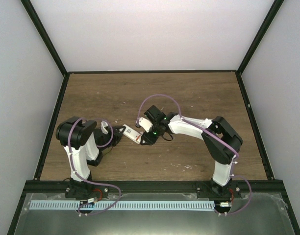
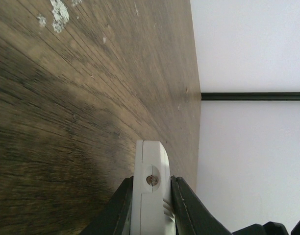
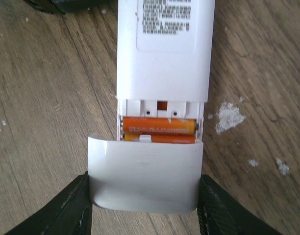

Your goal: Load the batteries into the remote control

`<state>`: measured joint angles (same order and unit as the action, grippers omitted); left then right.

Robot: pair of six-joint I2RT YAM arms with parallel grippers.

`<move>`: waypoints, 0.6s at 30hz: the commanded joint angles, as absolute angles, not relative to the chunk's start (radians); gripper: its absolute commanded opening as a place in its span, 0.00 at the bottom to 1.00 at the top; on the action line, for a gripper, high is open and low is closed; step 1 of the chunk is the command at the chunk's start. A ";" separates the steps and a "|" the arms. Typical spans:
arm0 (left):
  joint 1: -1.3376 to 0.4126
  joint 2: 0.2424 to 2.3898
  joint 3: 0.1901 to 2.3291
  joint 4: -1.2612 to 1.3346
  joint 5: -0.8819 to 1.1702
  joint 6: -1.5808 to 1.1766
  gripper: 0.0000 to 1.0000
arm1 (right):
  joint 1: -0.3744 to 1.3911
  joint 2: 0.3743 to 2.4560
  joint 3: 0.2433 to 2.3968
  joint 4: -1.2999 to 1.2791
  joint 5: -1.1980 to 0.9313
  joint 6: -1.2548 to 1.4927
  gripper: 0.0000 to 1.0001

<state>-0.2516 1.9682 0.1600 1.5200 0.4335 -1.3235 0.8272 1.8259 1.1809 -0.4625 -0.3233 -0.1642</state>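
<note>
The white remote control [image 3: 163, 49] is held back up just above the table, its battery recess open, with two orange batteries [image 3: 159, 125] lying side by side in it. My right gripper [image 3: 142, 205] is shut on the white cover piece [image 3: 144, 176], held at the recess end and overlapping the nearer battery. My left gripper [image 2: 151, 205] is shut on the remote's other end [image 2: 151, 186], seen edge-on. In the top view the remote [image 1: 132, 132] lies between the left gripper [image 1: 119, 132] and the right gripper [image 1: 142, 135].
Pale specks [image 3: 228, 117] lie on the wood beside the remote, a few in the left wrist view [image 2: 58, 12]. The enclosure's white walls and black frame [image 1: 152, 72] border the table. A pale speck [image 1: 187, 167] lies near the front edge.
</note>
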 commanded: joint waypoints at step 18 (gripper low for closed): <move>-0.257 1.988 0.138 1.603 0.444 -1.259 0.00 | 0.817 1.928 1.292 -0.473 -0.370 -0.144 0.39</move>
